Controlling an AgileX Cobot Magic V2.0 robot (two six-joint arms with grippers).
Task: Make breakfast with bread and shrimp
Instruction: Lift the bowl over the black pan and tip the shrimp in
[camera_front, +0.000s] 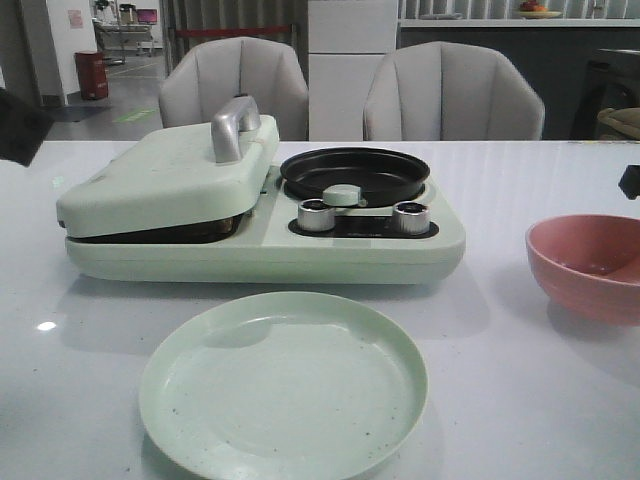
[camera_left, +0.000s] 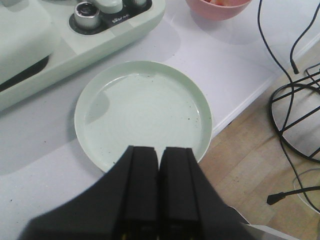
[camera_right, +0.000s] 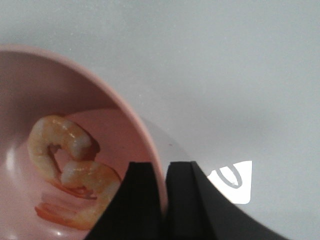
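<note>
Two curled orange-pink shrimp (camera_right: 65, 150) lie in the pink bowl (camera_right: 30, 90), which stands at the table's right (camera_front: 590, 262). My right gripper (camera_right: 161, 164) is shut on the bowl's rim, holding it; only a dark tip (camera_front: 630, 182) of it shows in the front view. My left gripper (camera_left: 159, 148) is shut and empty, hovering over the near edge of the pale green plate (camera_left: 100, 150). That plate (camera_front: 285, 390) is bare. No bread shows in any view.
A mint-green cooker (camera_front: 260, 255) stands behind the plate, its lid (camera_front: 160, 175) with a metal handle (camera_front: 235, 125) down. Beside the lid sit a black round pan (camera_front: 355, 172) and two knobs (camera_front: 315, 213). Cables (camera_left: 290, 95) hang past the table's edge.
</note>
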